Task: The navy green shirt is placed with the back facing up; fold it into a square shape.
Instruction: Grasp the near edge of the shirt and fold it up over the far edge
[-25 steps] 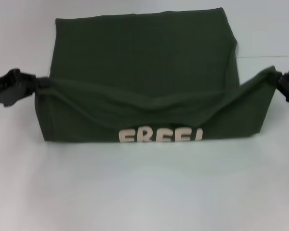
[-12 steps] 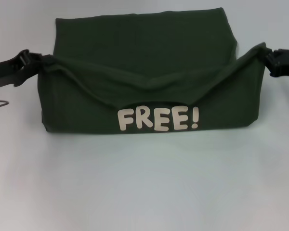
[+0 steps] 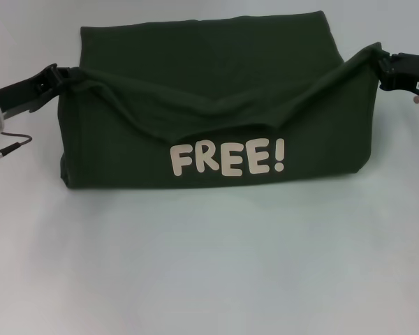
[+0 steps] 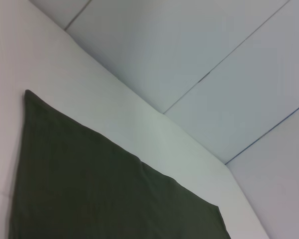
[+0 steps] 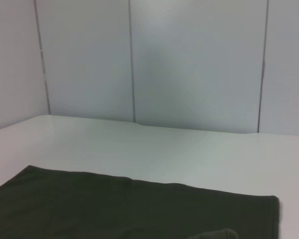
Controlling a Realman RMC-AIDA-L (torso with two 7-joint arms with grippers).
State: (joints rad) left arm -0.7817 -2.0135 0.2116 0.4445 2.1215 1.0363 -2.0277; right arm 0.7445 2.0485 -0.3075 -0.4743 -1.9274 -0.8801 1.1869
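The left gripper pinches one lifted corner of the shirt, near the worktop's left edge, and the right gripper pinches the other corner near the right edge; both are clamped on bunched cloth, and the collar edge between them sags in a shallow curve. Nearest the robot, the worktop shows bare white. Next comes the raised flap, its fold line lying on the worktop and its front side turned toward the camera with cream block letters reading "FREE!". Behind it the rest of the shirt lies flat, back up, reaching toward the far edge; both wrist views show that flat far part. The step in hand looks like the lengthwise fold, near half over far half. The next move would call for carrying both corners evenly toward the far edge, keeping the collar edge taut, then lowering them so the edges line up before letting go.
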